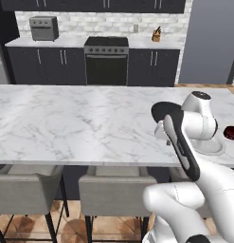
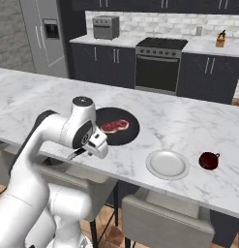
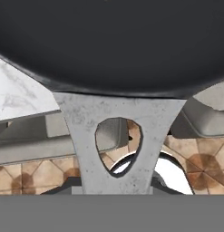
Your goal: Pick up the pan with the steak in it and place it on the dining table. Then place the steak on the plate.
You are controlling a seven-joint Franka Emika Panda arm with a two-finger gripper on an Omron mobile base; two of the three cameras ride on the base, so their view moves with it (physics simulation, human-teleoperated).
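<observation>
Looking along the end effector [image 2: 98, 144], I see the pan's grey handle [image 3: 119, 136], with its teardrop hanging hole, running straight back toward the camera and meeting the black pan [image 2: 117, 126] ahead. My jaws are clamped on the handle.

From the right base view the hand sits at the near edge of the surface, just beside the pan's near-left rim. The pan is held just above the dining table [image 2: 179, 123], close to its near edge, handle projecting off the edge toward me. The steak [image 2: 114, 126] lies inside the pan, toward its left-centre.

Key relation: the steak is just ahead of the end effector and slightly right, its long axis roughly left-right across the pan. The plate [image 2: 167, 164] sits to the pan's right, near but not touching. A dark red cup-like thing [image 2: 208, 160] stands just right of the plate.

My judgement: pan placement is still under way; the steak transfer remains.

No brands, labels or legible writing anywhere.
</observation>
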